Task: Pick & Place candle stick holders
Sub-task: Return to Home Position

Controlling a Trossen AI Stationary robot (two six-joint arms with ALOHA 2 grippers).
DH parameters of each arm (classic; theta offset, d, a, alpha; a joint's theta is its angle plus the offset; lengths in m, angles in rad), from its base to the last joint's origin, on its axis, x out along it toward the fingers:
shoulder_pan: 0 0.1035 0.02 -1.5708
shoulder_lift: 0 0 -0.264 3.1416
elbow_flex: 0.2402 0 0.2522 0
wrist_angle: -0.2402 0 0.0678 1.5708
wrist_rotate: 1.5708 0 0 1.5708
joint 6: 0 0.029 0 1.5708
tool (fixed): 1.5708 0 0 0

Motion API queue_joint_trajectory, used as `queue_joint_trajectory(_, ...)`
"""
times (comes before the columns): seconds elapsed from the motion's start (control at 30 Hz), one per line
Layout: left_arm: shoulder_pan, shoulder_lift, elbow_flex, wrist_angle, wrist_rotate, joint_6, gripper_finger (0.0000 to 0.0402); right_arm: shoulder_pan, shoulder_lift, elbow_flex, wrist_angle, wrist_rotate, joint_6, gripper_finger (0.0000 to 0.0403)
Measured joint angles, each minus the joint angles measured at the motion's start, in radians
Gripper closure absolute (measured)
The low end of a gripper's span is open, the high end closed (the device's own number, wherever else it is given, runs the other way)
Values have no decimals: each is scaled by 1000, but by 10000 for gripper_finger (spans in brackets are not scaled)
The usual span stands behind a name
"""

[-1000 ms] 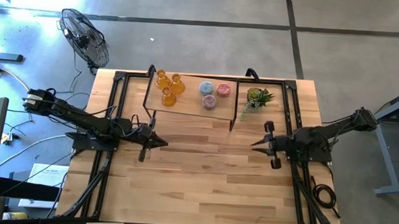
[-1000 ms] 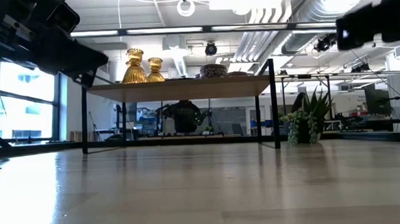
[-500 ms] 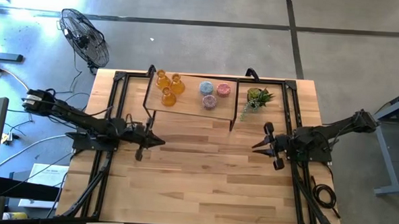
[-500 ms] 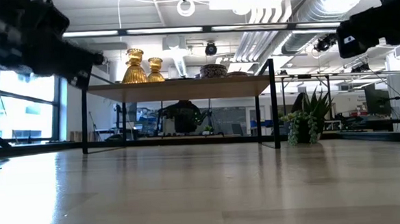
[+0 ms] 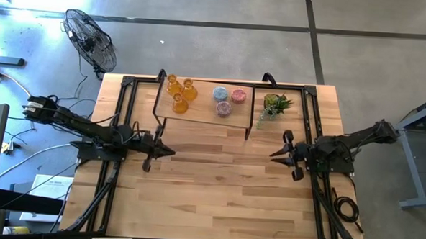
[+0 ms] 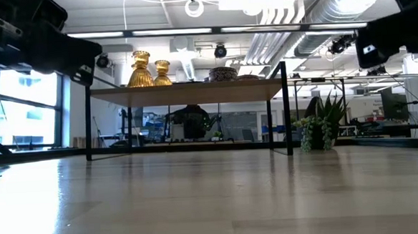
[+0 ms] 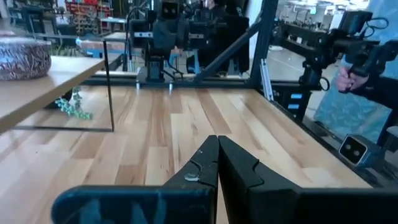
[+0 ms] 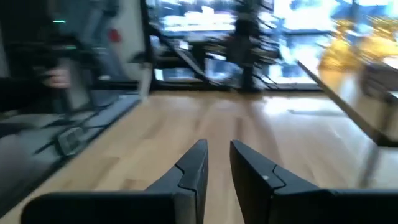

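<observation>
Standing on the shelf (image 5: 202,109) at the far edge of the desk (image 5: 217,184), the candle stick holders (image 5: 180,102) were well apart from the left gripper (image 5: 171,151), closed and empty, and the right gripper (image 5: 272,157), narrowly parted

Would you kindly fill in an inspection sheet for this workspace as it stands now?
Surface: wooden table, no spills seen.
Job's things: three amber holders and three round holders, all on the shelf.
Clutter: plant beside the shelf.
Hands: left hand shut, empty; right hand slightly open, empty; both over the table, short of the shelf.
Cables: coil by the right arm's base; loose cables on the floor, left.
Surroundings: fan on the floor; person beyond the table.
</observation>
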Motion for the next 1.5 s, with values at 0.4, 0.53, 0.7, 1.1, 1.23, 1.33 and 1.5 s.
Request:
queue_joint_trajectory(0.4,0,-6,-1,3,-1,32,401,0,-168,0,-63,175,-22,340)
queue_joint_trajectory(0.53,0,-29,-2,57,-1,78,401,0,-168,0,-63,200,-32,339)
queue_joint_trajectory(0.7,1,-106,-2,25,11,82,401,0,-164,0,-70,201,-41,341)
queue_joint_trajectory(1.1,0,-434,-2,-283,11,71,401,0,-164,0,-8,185,-16,339)
queue_joint_trajectory(1.23,0,-528,-2,-409,-22,42,401,0,-164,0,23,185,10,340)
queue_joint_trajectory(1.33,0,-578,-2,-480,-29,26,401,0,-164,0,22,186,26,341)
queue_joint_trajectory(1.5,0,-629,-2,-540,-15,25,401,0,-164,0,15,209,31,341)
